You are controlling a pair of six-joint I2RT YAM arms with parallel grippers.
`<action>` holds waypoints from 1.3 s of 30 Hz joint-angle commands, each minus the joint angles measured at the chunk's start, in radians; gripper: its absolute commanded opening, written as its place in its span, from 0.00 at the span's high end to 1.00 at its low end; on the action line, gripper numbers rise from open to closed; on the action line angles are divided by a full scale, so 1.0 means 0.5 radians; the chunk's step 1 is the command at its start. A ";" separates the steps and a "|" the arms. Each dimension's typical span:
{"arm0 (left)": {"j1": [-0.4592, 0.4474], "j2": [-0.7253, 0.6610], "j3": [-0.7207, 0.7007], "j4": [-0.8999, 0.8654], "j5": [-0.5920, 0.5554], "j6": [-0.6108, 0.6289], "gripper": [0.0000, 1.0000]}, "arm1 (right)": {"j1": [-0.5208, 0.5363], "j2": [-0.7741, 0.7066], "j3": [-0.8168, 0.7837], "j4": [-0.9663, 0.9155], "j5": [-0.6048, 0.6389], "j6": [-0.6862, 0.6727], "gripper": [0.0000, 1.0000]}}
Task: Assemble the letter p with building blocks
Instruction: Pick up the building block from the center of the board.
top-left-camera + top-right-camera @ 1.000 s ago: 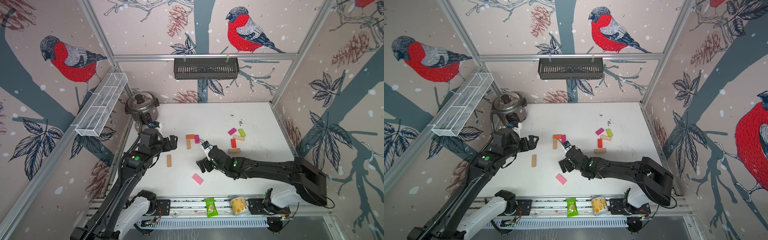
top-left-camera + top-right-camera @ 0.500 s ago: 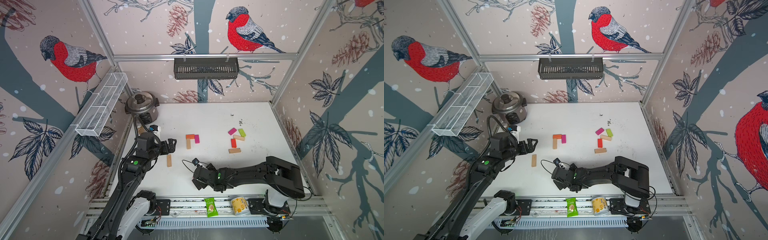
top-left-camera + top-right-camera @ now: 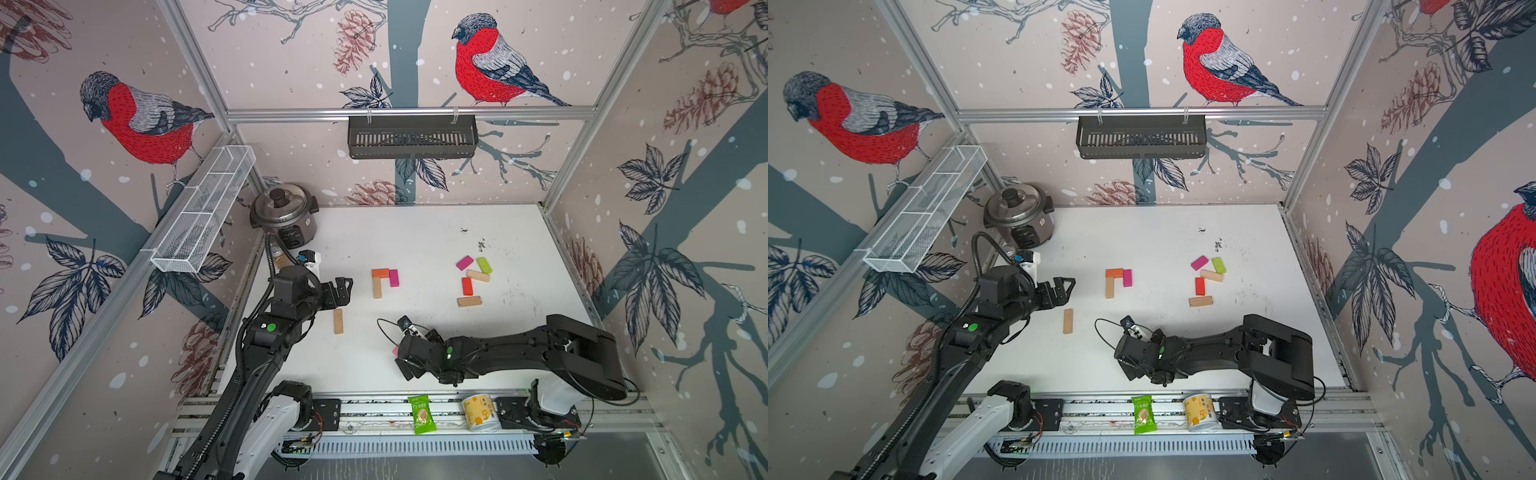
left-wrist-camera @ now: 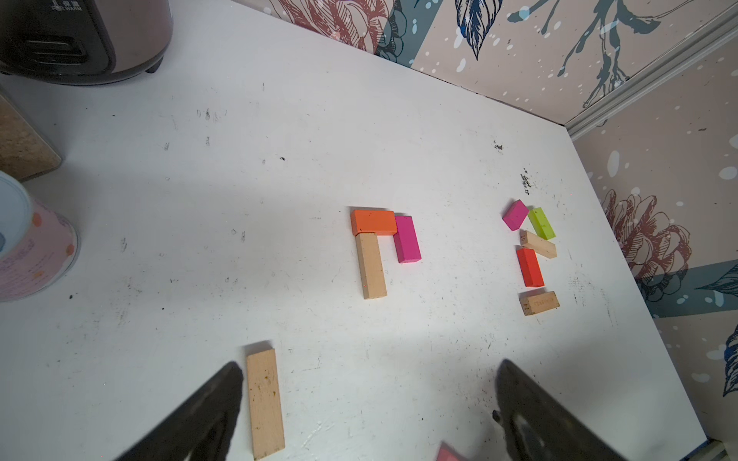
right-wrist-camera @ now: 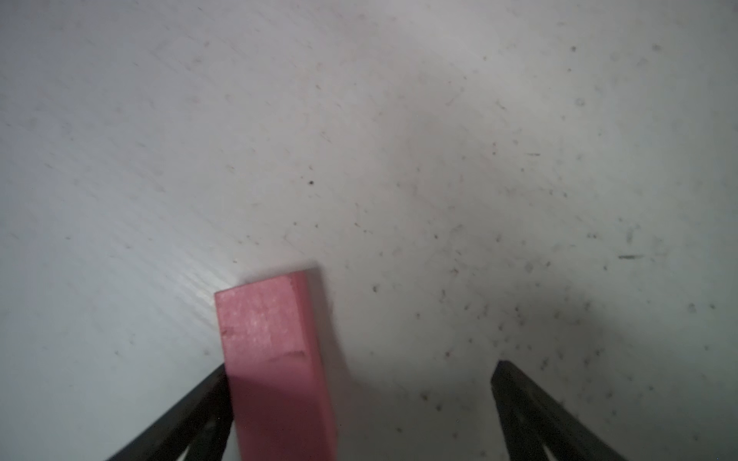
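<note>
The cooker (image 3: 285, 216) stands in the desk's (image 3: 415, 232) far left corner. In the left wrist view its front panel (image 4: 66, 86) reads "WARM". The left claw (image 3: 345, 291) hangs wide and empty above the desk. A loose wood bar (image 3: 338, 321) lies just below it, showing just beside one finger (image 4: 215, 403) in the wrist view.

Mid-desk, three blocks touch: an orange block (image 3: 380, 273) across the top, a wood block (image 3: 377, 288) running down from its left end, and a magenta block (image 3: 393, 278) down from its right end.

Nearer the front, the right claw (image 3: 400, 362) is low over the desk, jaws wide. A pink block (image 5: 275, 359) lies flat between them, close against one finger (image 5: 191, 415), ungripped.

Further right sit a second magenta block (image 3: 464, 262), a lime block (image 3: 483, 264), a wood piece (image 3: 478, 275), a red block (image 3: 467, 286) and a stamped wood block (image 4: 539, 303) whose marks are too small to read.

On the front rail lie a green packet (image 3: 422, 414) and a yellow cup (image 3: 480, 413); their print is unreadable.
</note>
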 commanded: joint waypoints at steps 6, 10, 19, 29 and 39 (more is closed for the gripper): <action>0.007 -0.017 -0.003 0.042 -0.007 0.005 0.03 | -0.398 -0.099 -0.016 -0.080 -0.167 -0.065 0.00; 0.008 -0.021 -0.004 0.041 -0.016 0.004 0.03 | -0.500 -0.186 0.043 -0.103 -0.153 -0.053 0.00; 0.008 -0.020 -0.015 0.058 0.028 0.003 0.03 | -0.294 -0.348 -0.007 -0.135 -0.228 0.066 0.17; 0.009 -0.021 -0.025 0.078 0.088 0.012 0.03 | -0.393 -0.440 -0.266 0.157 -0.528 0.122 0.27; 0.008 -0.021 -0.031 0.084 0.103 0.014 0.03 | -0.396 -0.311 -0.269 0.273 -0.627 0.171 0.29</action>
